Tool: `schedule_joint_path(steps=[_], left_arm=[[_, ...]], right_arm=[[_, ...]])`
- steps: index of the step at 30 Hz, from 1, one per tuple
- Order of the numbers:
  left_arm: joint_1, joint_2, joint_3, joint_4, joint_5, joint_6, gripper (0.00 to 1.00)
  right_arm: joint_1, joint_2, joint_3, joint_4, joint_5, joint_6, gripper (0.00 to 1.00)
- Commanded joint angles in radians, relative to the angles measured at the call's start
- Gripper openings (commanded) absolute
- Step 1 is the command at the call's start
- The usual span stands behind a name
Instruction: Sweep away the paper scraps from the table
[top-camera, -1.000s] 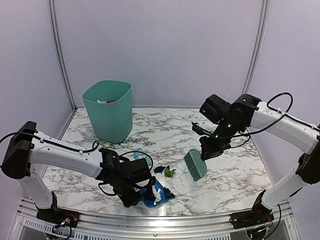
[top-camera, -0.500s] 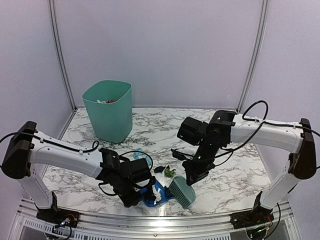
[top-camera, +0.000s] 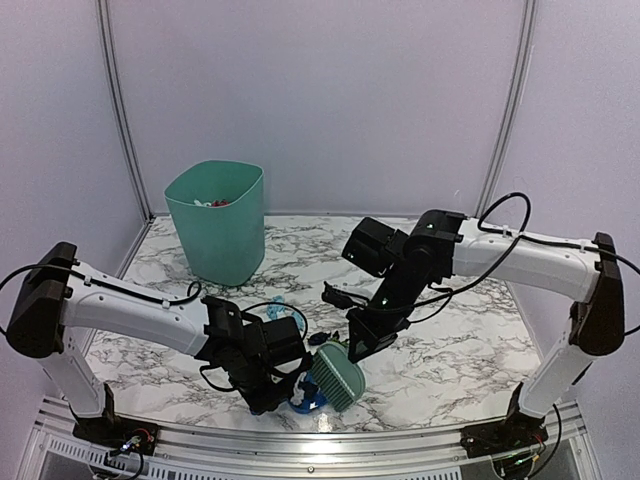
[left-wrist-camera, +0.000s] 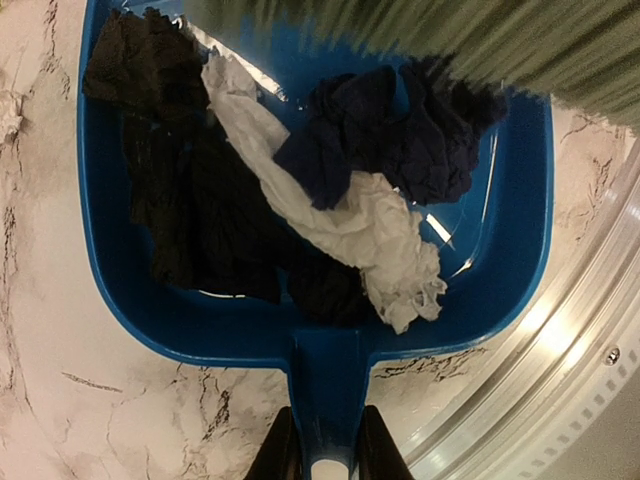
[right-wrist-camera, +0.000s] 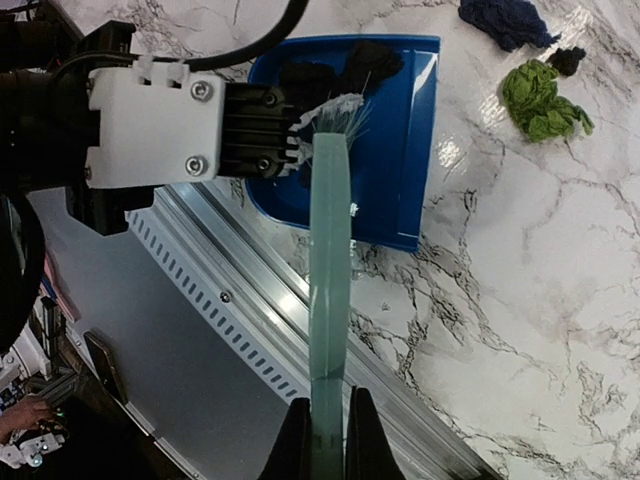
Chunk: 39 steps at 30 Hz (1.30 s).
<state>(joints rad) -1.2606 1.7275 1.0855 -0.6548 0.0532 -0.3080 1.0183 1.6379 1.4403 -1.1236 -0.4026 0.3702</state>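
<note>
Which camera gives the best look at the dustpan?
Left wrist: the dustpan fills the frame, scraps inside. Right wrist shows it partly behind the brush; top view shows just a blue sliver.

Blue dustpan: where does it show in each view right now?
Top external: dustpan low centre, mostly hidden behind the brush.
Left wrist: dustpan fills the frame, handle at the bottom.
Right wrist: dustpan upper centre, beyond the brush handle.
Shared landmark: the mint-green brush, bristles over the dustpan.
</note>
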Motion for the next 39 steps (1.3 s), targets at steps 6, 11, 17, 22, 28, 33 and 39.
schedule_joint_path(steps=[6, 11, 17, 22, 28, 33, 39], left_arm=[[-0.006, -0.011, -0.019, 0.016, 0.009, -0.024, 0.00], [-0.006, -0.052, -0.047, 0.063, 0.007, -0.049, 0.00], [-0.006, -0.126, -0.064, 0.086, -0.012, -0.068, 0.00], [-0.006, -0.198, -0.066, 0.072, -0.021, -0.069, 0.00], [-0.004, -0.262, -0.020, 0.010, -0.081, -0.066, 0.00], [0.009, -0.276, 0.063, -0.059, -0.110, -0.051, 0.00], [0.062, -0.261, 0.187, -0.138, -0.122, -0.027, 0.00]], right_arm=[[-0.016, -0.152, -0.001, -0.033, 0.038, 0.005, 0.00], [-0.046, -0.237, -0.018, -0.041, 0.075, 0.038, 0.00], [-0.120, -0.315, 0.010, -0.041, 0.159, 0.074, 0.00], [-0.168, -0.347, 0.026, -0.039, 0.263, 0.095, 0.00], [-0.201, -0.374, 0.029, -0.039, 0.430, 0.153, 0.00], [-0.222, -0.415, 0.018, -0.033, 0.574, 0.203, 0.00], [-0.228, -0.451, -0.015, -0.010, 0.635, 0.239, 0.00]])
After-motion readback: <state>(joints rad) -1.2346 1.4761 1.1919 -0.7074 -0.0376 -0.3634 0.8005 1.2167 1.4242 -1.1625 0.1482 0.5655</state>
